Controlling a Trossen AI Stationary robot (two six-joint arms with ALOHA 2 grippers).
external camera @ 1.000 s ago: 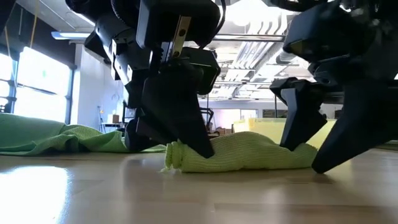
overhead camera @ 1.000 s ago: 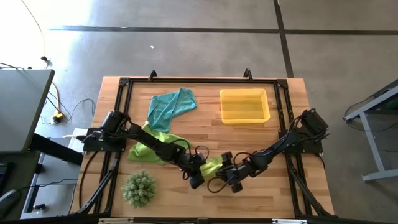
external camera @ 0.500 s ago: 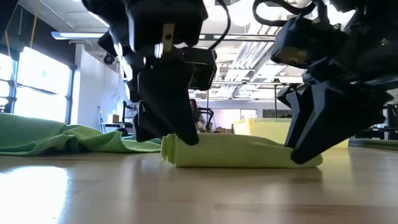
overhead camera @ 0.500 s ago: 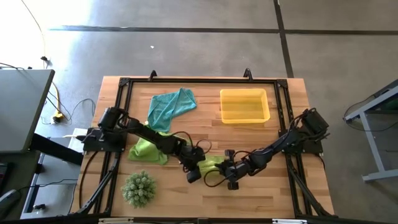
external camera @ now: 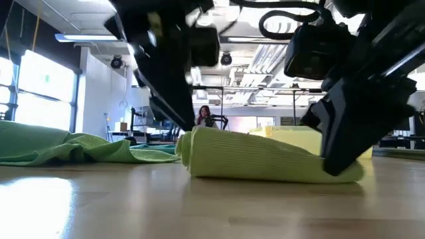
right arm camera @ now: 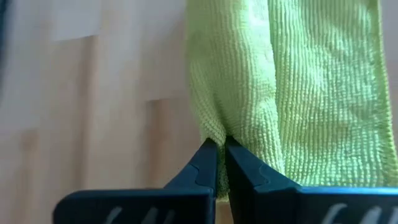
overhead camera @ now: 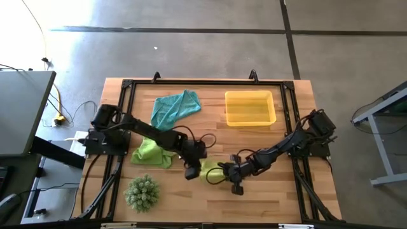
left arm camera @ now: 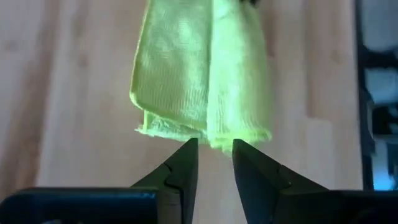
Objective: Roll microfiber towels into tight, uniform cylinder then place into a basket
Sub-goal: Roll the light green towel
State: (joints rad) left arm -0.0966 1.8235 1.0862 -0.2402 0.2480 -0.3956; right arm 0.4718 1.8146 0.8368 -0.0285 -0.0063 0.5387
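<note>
Near the front middle of the counter (overhead camera: 280,197): one rolled lime-green towel (overhead camera: 211,169), lying flat, well apart from the basket (overhead camera: 250,108) at the back right. At one end of the roll, the left tool (overhead camera: 193,170), spread just a little, tips right at the towel's edge and not clearly biting it. At the other end, the right tool (overhead camera: 230,178), pressed together and pinching a fold of the cloth. Seen from counter height: a fat, low roll, a bit squashed, looser at the left end than a neat tube. Probably very light and very soft, so easy to lift but quick to sag, flop open or unroll. Not slippery, more fuzzy and grabby, so likely to catch on the tips. Nothing here to break. Best to take hold across the thick middle of the roll, over the loose outer flap, so that all the layers stay shut together. Bad to grab only one thin edge, as in a pull that peels the roll open. To the left, lying loose: the other lime-green towel (overhead camera: 151,153), not rolled yet. Behind that, the teal towel (overhead camera: 175,108), crumpled. At the front left, a spiky green plant (overhead camera: 141,193), no part of the job.
</note>
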